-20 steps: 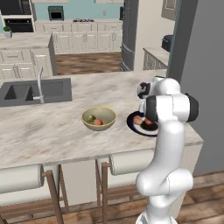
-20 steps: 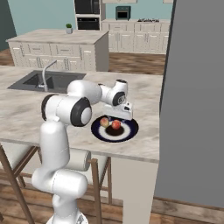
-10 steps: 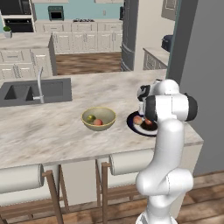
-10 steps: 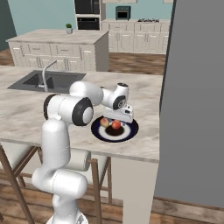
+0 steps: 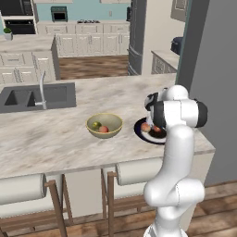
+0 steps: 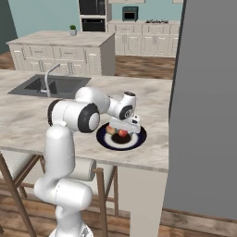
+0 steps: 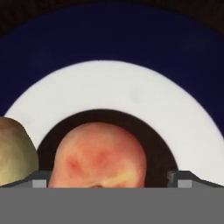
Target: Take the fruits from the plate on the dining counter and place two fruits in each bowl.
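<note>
Gripper (image 6: 123, 133) hung low over the plate (image 6: 135, 141), jaws spread wide either side of a round reddish-orange fruit (image 7: 100, 155), not closed on it. In the hand view that fruit looked smooth, mottled red and yellow, sitting on the plate's dark centre; a second fruit (image 7: 13, 153), duller and greenish-tan, lay just left of it. Plate was flat and glossy, navy with a pale ring inside the rim. It sat on the dining counter (image 5: 55, 139), a beige marbled stone slab with a thick pale edge, near the right end by the grey wall. Left of the plate stood a tan-yellow bowl (image 5: 104, 125), olive inside, with one green fruit (image 5: 96, 125) and one red fruit (image 5: 104, 129) in it. Metal sink (image 5: 28, 96) sat far left.
</note>
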